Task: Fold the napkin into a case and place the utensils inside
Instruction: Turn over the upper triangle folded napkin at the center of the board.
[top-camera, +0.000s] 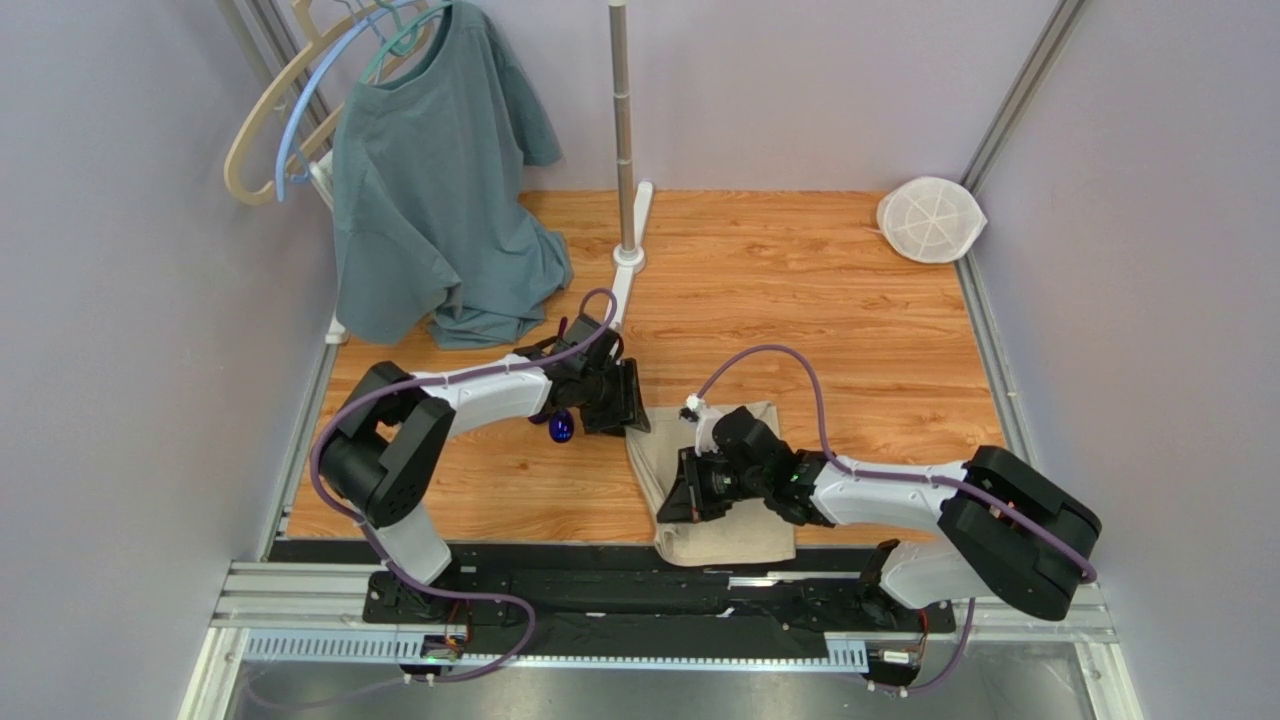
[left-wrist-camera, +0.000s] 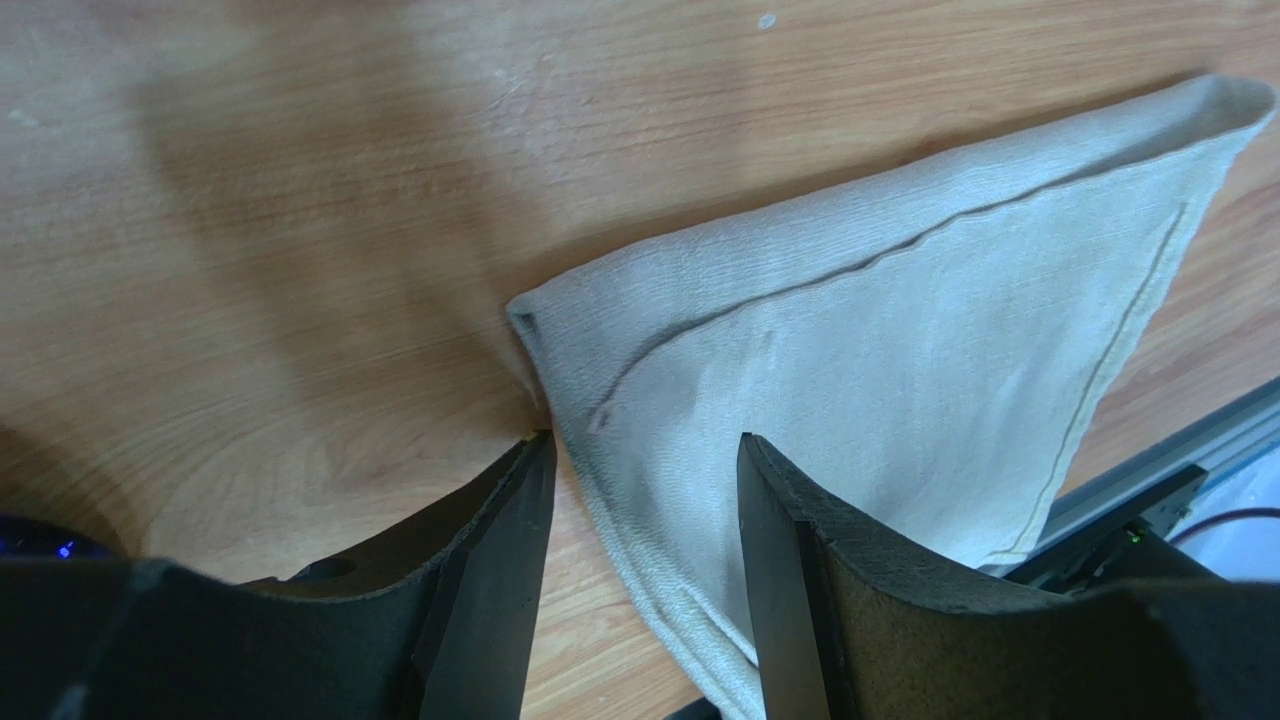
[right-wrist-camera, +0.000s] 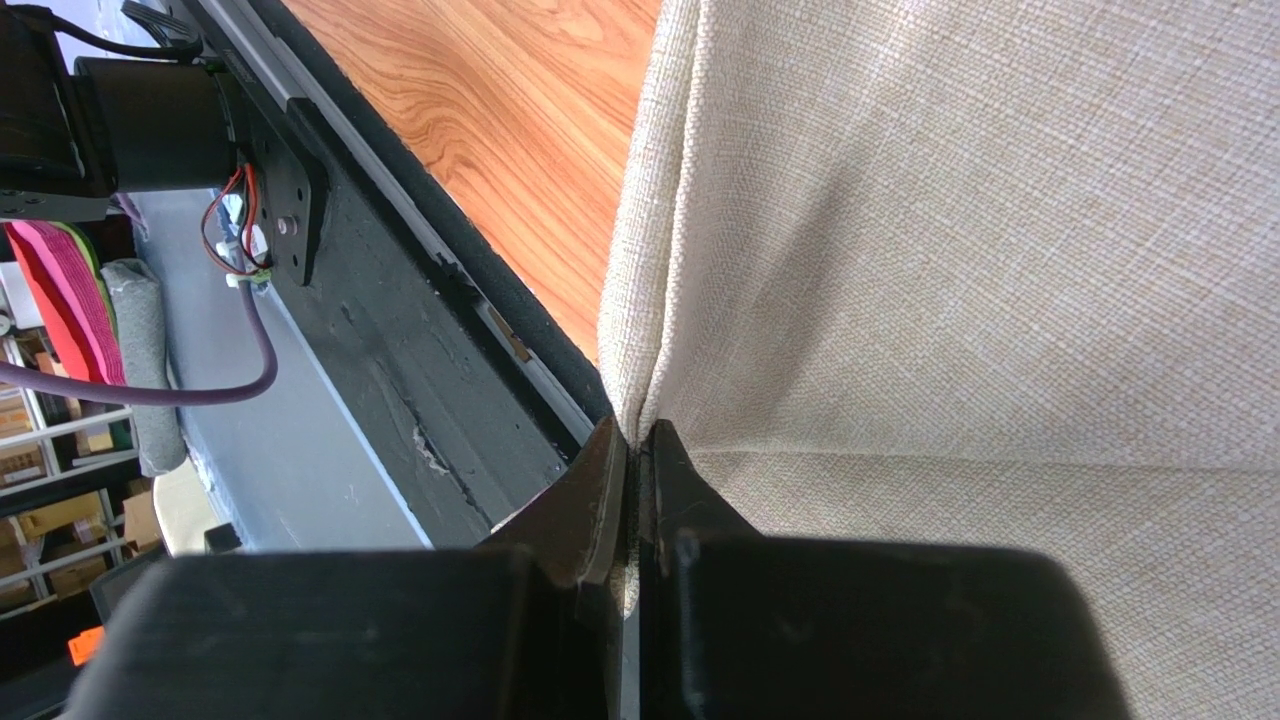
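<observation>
The beige-tan napkin lies folded near the table's front edge, its near end over the black rail. My right gripper is shut on the napkin's left edge; in the right wrist view the gripper pinches a fold of the cloth. My left gripper is open at the napkin's far left corner; in the left wrist view the gripper straddles the cloth's edge without closing. One purple spoon bowl shows under the left arm, and as a dark blue glint. The other spoon is partly hidden.
A grey-green T-shirt hangs on hangers at the back left. A metal pole stands at the back centre. A white mesh disc lies at the back right. The black front rail runs under the napkin's near end.
</observation>
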